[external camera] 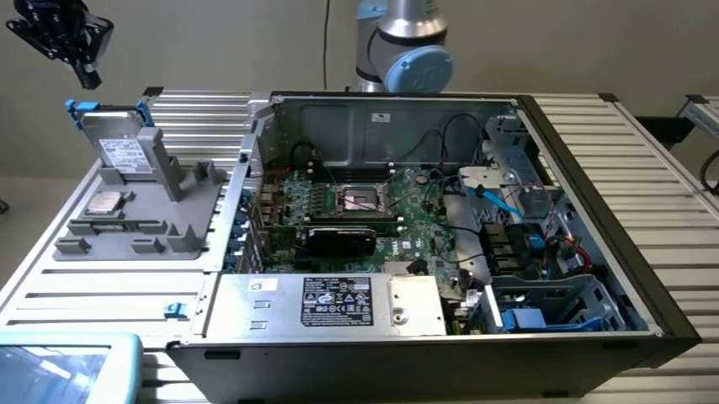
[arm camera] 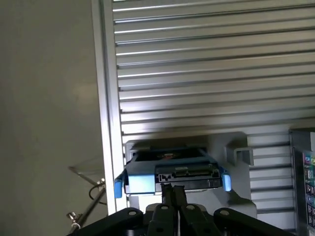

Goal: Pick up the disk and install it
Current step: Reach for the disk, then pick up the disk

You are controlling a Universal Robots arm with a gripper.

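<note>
exterior view: the disk [external camera: 121, 141] stands upright in the back slot of the grey holder [external camera: 180, 225]. my jaws hang above the holder's far end, clear of the disk. the open computer case [external camera: 393, 126] sits just beside the holder.

wrist view: my jaws are pressed together, empty, over the disk [arm camera: 187, 173], which sits in the holder [arm camera: 236, 147] on the slatted surface [arm camera: 206, 73].

Slatted metal table [external camera: 657, 168] bears a grey holder [external camera: 185, 236], an open computer case [external camera: 371, 130], perhaps a tablet [external camera: 56, 370]
</note>
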